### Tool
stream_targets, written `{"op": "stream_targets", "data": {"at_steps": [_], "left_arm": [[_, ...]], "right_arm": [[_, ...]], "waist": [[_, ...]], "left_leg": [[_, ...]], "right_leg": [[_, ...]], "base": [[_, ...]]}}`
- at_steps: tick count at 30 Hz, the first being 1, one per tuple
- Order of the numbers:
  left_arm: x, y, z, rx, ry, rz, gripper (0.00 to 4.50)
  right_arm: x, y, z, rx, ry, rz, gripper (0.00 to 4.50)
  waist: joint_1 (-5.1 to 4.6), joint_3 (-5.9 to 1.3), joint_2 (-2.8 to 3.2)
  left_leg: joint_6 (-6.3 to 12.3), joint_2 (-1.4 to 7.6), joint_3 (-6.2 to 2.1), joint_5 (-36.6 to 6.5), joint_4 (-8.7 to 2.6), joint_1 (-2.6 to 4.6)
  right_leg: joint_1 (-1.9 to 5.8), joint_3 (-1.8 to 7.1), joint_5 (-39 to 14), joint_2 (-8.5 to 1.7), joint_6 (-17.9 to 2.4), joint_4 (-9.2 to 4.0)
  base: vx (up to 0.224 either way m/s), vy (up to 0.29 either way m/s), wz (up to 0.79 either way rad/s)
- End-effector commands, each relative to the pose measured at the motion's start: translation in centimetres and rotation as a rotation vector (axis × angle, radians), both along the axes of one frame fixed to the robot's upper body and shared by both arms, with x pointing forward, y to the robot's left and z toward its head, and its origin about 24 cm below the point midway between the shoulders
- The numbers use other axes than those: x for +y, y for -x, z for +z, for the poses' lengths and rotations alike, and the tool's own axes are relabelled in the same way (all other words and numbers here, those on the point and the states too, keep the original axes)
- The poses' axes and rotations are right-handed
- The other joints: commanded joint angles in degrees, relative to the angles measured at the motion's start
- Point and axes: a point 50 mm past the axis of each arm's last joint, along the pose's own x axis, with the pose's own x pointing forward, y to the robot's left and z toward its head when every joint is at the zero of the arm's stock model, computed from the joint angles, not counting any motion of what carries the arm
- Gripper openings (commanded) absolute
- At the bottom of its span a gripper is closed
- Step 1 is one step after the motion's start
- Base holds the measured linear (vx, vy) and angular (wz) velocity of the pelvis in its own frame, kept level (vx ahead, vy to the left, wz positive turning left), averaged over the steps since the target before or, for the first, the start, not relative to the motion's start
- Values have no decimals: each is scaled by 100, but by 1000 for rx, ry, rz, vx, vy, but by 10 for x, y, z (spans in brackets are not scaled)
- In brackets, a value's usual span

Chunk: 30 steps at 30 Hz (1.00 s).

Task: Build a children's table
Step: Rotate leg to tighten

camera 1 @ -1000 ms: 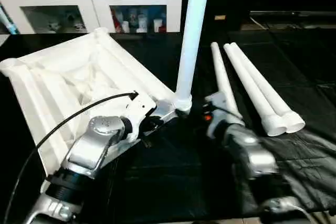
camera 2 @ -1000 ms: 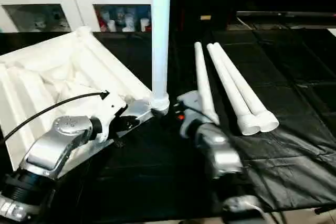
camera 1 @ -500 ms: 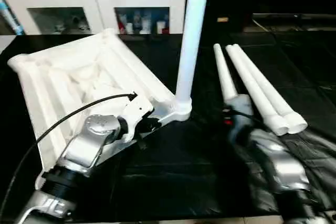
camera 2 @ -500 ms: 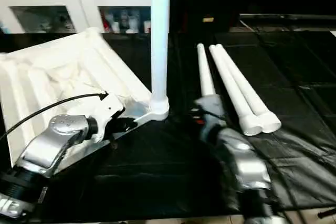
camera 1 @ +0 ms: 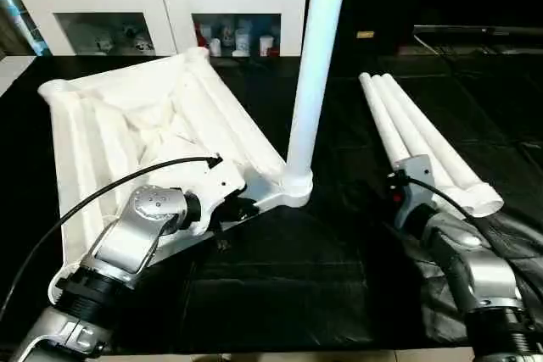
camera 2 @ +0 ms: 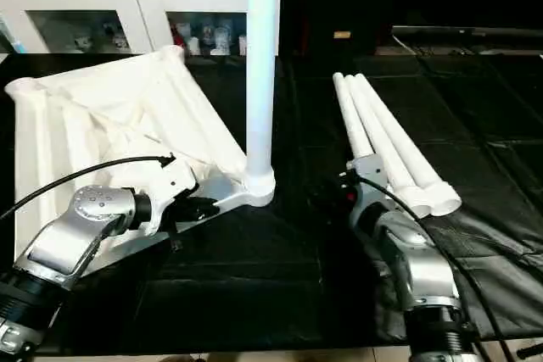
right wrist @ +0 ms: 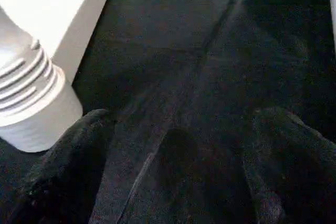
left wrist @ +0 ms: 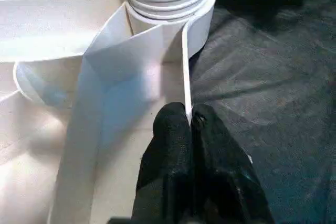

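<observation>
White tabletop (camera 1: 127, 133) lay underside up, 1 leg (camera 1: 316, 74) upright at its 4 o'clock corner; 3 legs (camera 1: 416, 137) lay pointing 11 o'clock. Left gripper (left wrist: 190, 121) pinched tabletop rim; right gripper (right wrist: 173, 150) wide, empty.

Your two head views look forward and down over both forearms across the black-covered table (camera 1: 280, 294). Your wrist views sit close in. All four share the corner socket (left wrist: 173, 3) where the upright leg (camera 1: 316, 74) stands.

The upright white plastic tube leg (camera 1: 316, 65) runs off the top edge. Small items behind the white cabinet's glass doors (camera 1: 242, 40) are too tiny to identify.
</observation>
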Motion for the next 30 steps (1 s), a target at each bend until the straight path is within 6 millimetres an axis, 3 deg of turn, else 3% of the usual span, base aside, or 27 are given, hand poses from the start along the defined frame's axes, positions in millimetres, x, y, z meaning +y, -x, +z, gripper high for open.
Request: {"op": "stream_targets", "data": {"at_steps": [1,7,15,21,23,30], "left_arm": [[-6,10,-7,38,-7,-116,0],[-7,13,-7,32,-32,-192,0],[-7,14,-6,29,-58,-297,0],[-8,18,-7,48,-80,-391,0],[-8,19,-7,50,-83,-400,0],[-9,19,-6,59,-108,-469,0]], "right_arm": [[-7,-2,10,-47,1,-11,447],[-3,-1,15,-60,3,87,447],[-3,3,27,-114,37,283,447],[-7,18,39,-90,44,601,447],[-6,18,40,-84,44,626,447],[9,21,36,-61,85,838,447]], "waist": [[8,-435,35],[82,-433,35],[95,-429,17],[121,-443,9],[125,-443,-1],[153,-417,-15]], "left_leg": [[280,263,-70,-473,-325,50],[314,271,-63,-479,-321,53],[315,269,-60,-587,-319,53],[508,286,-68,-514,-290,27],[553,287,-65,-516,-287,29],[411,295,-65,-803,-298,43]], "right_leg": [[345,272,-34,-438,-1394,-343],[337,269,16,-433,-1398,-328],[341,268,-231,-440,-1353,-347],[368,254,11,-442,-1439,-309],[365,249,-8,-446,-1457,-315],[317,253,-684,-456,-1418,-366]], "base": [[0,0,0],[0,0,0],[0,0,0],[0,0,0],[0,0,0],[0,0,0]]}}
